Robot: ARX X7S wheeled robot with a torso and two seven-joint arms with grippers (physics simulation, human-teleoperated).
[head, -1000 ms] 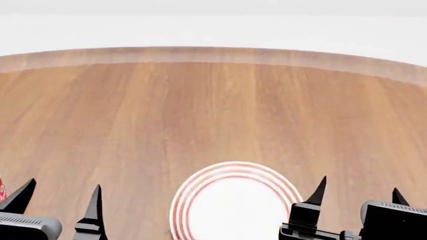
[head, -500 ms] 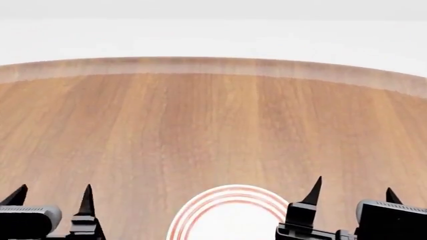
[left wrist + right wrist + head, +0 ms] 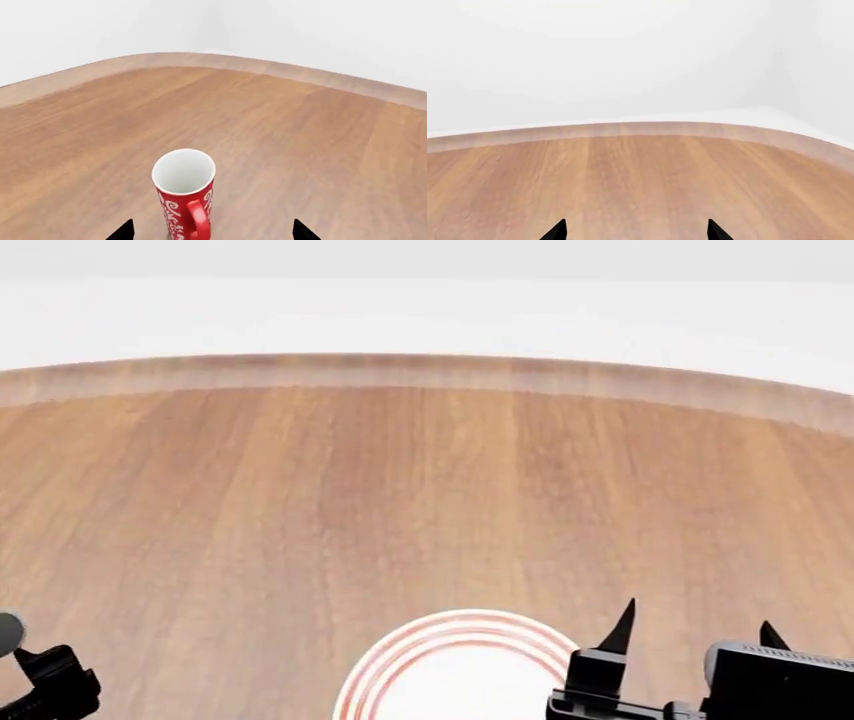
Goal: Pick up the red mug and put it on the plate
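Wooden worktop point(image 3: 400, 490) | left tool point(image 3: 212, 231) has swung aside, wide, straddling red mug point(image 3: 185, 192) | right tool point(image 3: 691, 640) wide, beside plate point(image 3: 447, 670)

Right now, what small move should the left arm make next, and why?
Probably ease the left gripper forward around the red mug. The mug stands upright on the table, ahead of and between the open fingers, not yet gripped.
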